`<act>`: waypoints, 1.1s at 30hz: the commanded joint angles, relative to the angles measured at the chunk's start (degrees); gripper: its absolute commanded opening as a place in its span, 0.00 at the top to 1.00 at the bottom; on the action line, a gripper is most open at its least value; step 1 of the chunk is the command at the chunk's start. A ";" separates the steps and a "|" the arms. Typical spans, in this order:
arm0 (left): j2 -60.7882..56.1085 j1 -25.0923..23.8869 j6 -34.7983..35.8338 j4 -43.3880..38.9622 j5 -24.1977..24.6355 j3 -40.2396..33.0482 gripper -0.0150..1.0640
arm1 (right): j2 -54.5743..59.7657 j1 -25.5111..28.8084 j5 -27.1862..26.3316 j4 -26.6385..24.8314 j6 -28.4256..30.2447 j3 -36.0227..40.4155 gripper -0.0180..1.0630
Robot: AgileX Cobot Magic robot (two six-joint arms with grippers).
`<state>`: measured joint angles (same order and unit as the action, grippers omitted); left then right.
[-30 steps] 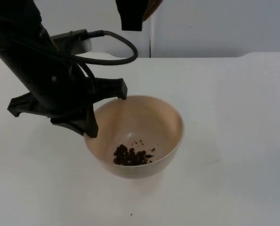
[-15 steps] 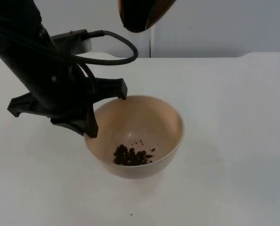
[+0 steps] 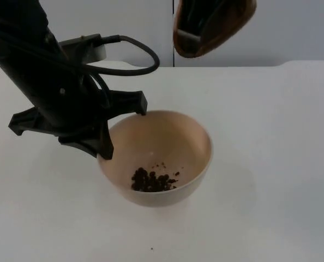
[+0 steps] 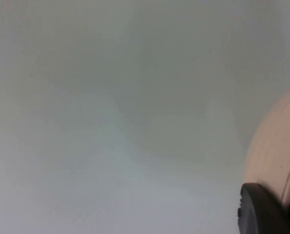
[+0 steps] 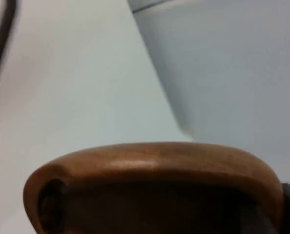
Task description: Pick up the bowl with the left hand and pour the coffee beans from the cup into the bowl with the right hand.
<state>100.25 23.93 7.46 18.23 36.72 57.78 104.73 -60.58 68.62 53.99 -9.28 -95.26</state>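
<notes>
The left pincer (image 3: 115, 128) is at the left of the middle of the top view, and it holds the beige bowl (image 3: 156, 158) by the rim on the bowl's left side: one black finger stands at the upper left of the rim, the other goes down along the outer wall. The bowl is in the centre of the frame over the white worktop (image 3: 271, 164); I cannot tell if its bottom touches the worktop or hangs just above it. Inside the bowl, on the lower left part of its floor, lies a small heap of dark coffee beans (image 3: 151, 180), with a few crumbs just beside it. In the left wrist view the bowl's pale wall (image 4: 277, 156) is seen, and a black fingertip (image 4: 262, 209) is against it. The brown wooden cup (image 3: 211, 24) is at the upper edge of the top view, a little right of the middle, well apart from the bowl and higher than it. It is tilted and its dark opening turns toward the lower left of the frame. The right pincer (image 3: 197, 24) shows as dark parts at the mouth of the cup; I cannot tell how its fingers stand. In the right wrist view the cup's rounded brown rim (image 5: 155, 170) is close to the camera, with the worktop and the grey partition wall (image 5: 233, 73) behind it. One small dark speck (image 3: 151, 249) lies on the worktop near the lower edge of the frame.
</notes>
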 commanded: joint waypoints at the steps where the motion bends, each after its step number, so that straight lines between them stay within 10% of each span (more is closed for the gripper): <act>1: -0.21 0.04 0.34 0.36 -0.21 -0.15 0.99 | -1.91 2.35 -0.83 -5.48 1.24 0.09 0.98; 9: -0.21 0.04 0.34 0.62 -0.56 -0.15 0.99 | -3.94 12.51 -2.21 -27.46 6.58 0.09 0.98; 19: -0.21 0.04 0.34 0.61 -0.70 -0.15 0.99 | -3.94 21.97 -3.30 -42.64 10.28 0.09 0.98; 33: -0.21 0.04 -3.03 -4.67 0.20 -0.15 0.99 | -3.94 32.03 -8.88 -46.06 11.69 2.08 0.98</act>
<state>100.25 23.93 4.80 14.49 37.26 57.78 101.50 -29.02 60.43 8.51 2.39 -93.35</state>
